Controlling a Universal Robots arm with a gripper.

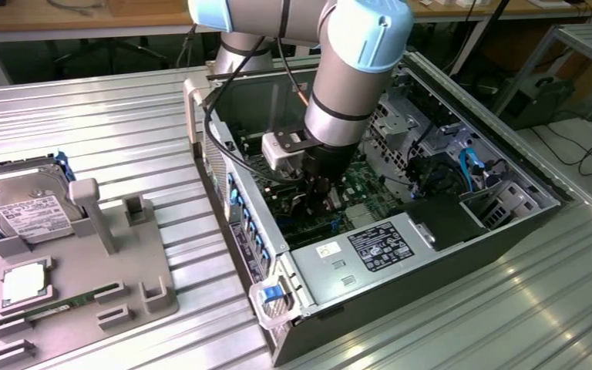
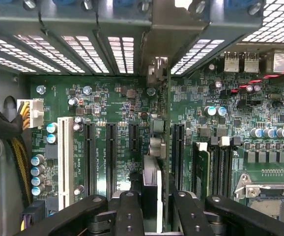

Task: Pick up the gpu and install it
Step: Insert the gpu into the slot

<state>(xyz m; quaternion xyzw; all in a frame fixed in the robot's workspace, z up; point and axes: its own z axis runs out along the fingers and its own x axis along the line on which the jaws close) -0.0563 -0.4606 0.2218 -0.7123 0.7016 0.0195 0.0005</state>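
Gripper (image 2: 154,206) clamped on card (image 2: 157,147), gripped by upper edge, held edge-on above motherboard (image 2: 107,108), likely to drop straight into slot. Card's metal bracket (image 2: 157,73) sits against rear wall of computer case (image 1: 481,247), among slot covers. Arm (image 1: 353,77) reaches down through open side; drive cage and cables near, little side room. Hard drive (image 1: 18,204) and memory stick (image 1: 65,304) remain on grey tray (image 1: 142,316), well apart on table (image 1: 90,131).

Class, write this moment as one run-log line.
claw: shut on card | card: edge-on above the motherboard slots | place: inside the computer case
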